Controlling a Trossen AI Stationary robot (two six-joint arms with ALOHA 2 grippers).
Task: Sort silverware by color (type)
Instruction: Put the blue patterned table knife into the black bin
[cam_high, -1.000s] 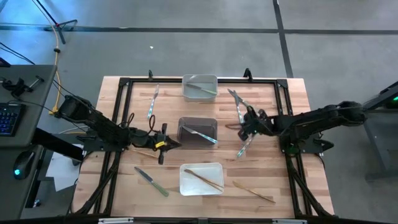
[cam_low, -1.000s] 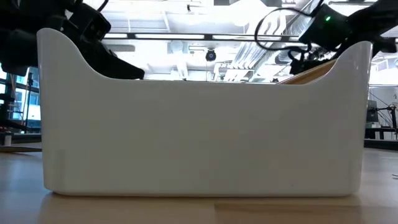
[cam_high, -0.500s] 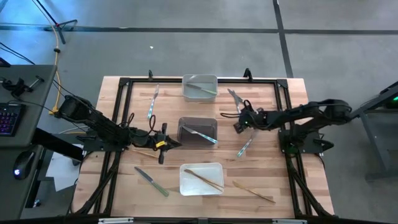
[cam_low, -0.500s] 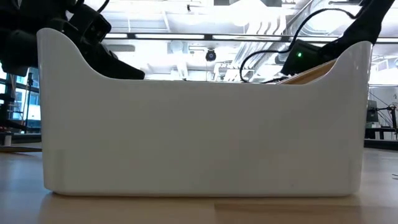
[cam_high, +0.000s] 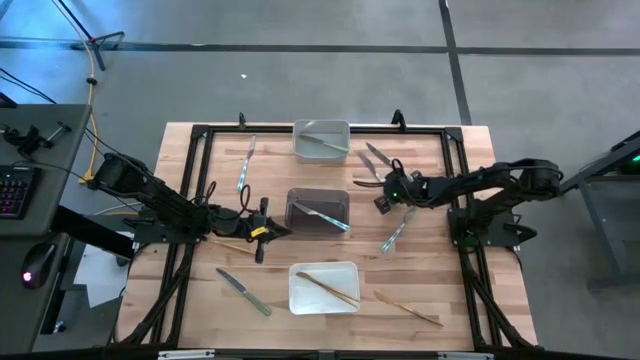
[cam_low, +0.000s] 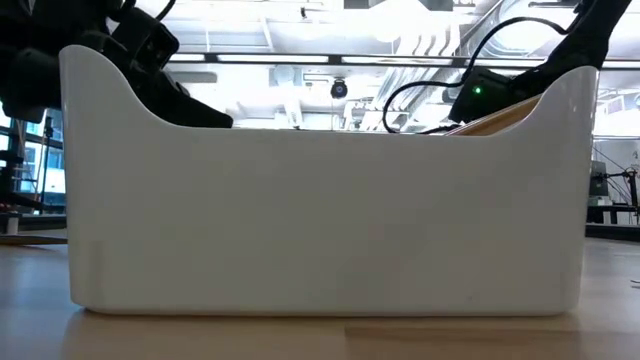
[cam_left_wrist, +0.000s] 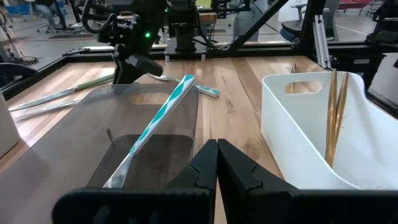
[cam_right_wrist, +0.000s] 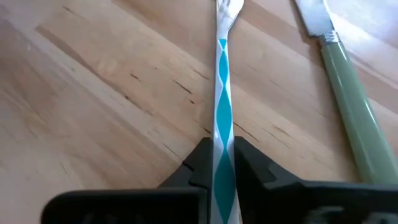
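My right gripper (cam_right_wrist: 222, 163) is down at the table right of the dark middle bin (cam_high: 318, 210), shut on a knife with a teal diamond-patterned handle (cam_right_wrist: 222, 93). An olive-green knife (cam_right_wrist: 348, 99) lies beside that knife. My left gripper (cam_left_wrist: 216, 158) is shut on nothing and hovers left of the dark bin, where a teal utensil (cam_left_wrist: 155, 124) leans on the rim. Wooden pieces (cam_left_wrist: 336, 106) rest in the white near bin (cam_high: 323, 287). A pale piece lies in the grey far bin (cam_high: 321, 140). My right gripper pinches the knife's handle (cam_right_wrist: 222, 140) between its two fingers, one on each long edge. The fingers slant down from the table's right side and run along the knife. The knife lies flat on the wood, blade (cam_right_wrist: 227, 9) pointing away from the gripper.
Loose silverware lies on the table: a teal piece (cam_high: 392, 236) near the right arm, a green knife (cam_high: 244, 293) at the near left, a wooden piece (cam_high: 408, 308) at the near right, and another teal piece at the far left. A black frame (cam_high: 455, 200) borders the work area.
My right gripper has reached toward the table's left and far side and come down to the teal-handled knife beside the green knife, and its fingers have shut on the teal knife's handle. The teal knife stays on the table.
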